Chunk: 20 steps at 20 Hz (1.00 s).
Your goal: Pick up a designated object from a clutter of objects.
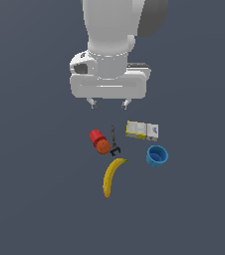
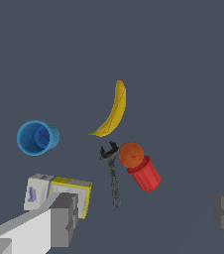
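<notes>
Above the clutter, well clear of the grey surface (image 1: 30,199): hand (image 1: 108,103), fingers spread wide, empty. Below, at five o'clock from it: blue cup (image 1: 157,156), lying near the yellow-and-white box (image 1: 142,130). At seven o'clock: red cup (image 1: 96,136) touching orange ball (image 1: 103,146), black wrench (image 1: 114,142) just beside, banana (image 1: 111,176) lowest.

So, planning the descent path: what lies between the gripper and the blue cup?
In the exterior view, the yellow-and-white box lies between the open gripper and the blue cup.
</notes>
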Each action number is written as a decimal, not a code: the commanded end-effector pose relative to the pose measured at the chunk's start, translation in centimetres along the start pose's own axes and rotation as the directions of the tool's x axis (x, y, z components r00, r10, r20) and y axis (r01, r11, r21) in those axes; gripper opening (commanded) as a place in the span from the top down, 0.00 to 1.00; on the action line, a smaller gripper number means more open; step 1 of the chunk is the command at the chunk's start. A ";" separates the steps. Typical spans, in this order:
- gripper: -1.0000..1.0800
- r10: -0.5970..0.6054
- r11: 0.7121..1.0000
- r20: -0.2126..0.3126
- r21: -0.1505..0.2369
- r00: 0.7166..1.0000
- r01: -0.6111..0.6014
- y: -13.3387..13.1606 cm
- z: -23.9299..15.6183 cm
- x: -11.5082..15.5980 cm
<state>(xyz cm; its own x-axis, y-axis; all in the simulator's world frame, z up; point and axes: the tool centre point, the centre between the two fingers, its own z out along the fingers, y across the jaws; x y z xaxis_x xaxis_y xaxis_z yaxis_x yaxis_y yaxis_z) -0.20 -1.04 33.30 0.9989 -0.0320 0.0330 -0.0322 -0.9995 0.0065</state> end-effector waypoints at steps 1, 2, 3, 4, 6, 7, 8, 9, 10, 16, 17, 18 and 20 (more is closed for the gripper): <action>0.38 0.000 1.000 0.000 0.000 1.000 0.000 0.0 0.0 0.0; 0.38 0.001 1.000 0.000 0.000 1.000 -0.001 0.0 0.0 0.0; 0.38 0.005 1.000 0.000 0.002 1.000 -0.005 0.2 -0.1 0.0; 0.38 0.011 1.000 0.000 0.004 1.000 -0.011 0.3 -0.1 0.0; 0.38 0.026 1.000 0.001 0.010 1.000 -0.026 0.8 -0.3 0.0; 0.38 0.030 0.999 0.001 0.011 1.000 -0.031 0.9 -0.3 0.0; 0.38 0.033 0.999 0.001 0.012 0.999 -0.033 1.0 -0.3 0.0; 0.38 0.033 0.999 0.001 0.012 0.999 -0.033 1.0 -0.3 0.0; 0.38 0.031 0.999 0.001 0.011 1.000 -0.031 1.0 -0.3 0.0; 0.38 0.040 0.999 0.011 0.016 0.999 -0.040 0.7 -0.1 0.4; 0.38 0.043 0.999 0.016 0.018 0.999 -0.044 0.5 0.0 0.5; 0.38 0.048 0.999 0.021 0.020 0.999 -0.048 0.4 0.1 0.7; 0.38 0.058 0.998 0.033 0.026 0.998 -0.059 0.0 0.4 1.0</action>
<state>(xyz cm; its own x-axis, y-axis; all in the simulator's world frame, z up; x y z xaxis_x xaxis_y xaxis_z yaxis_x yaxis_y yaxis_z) 0.58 -1.34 33.14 0.9965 -0.0831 0.0093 -0.0830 -0.9964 -0.0174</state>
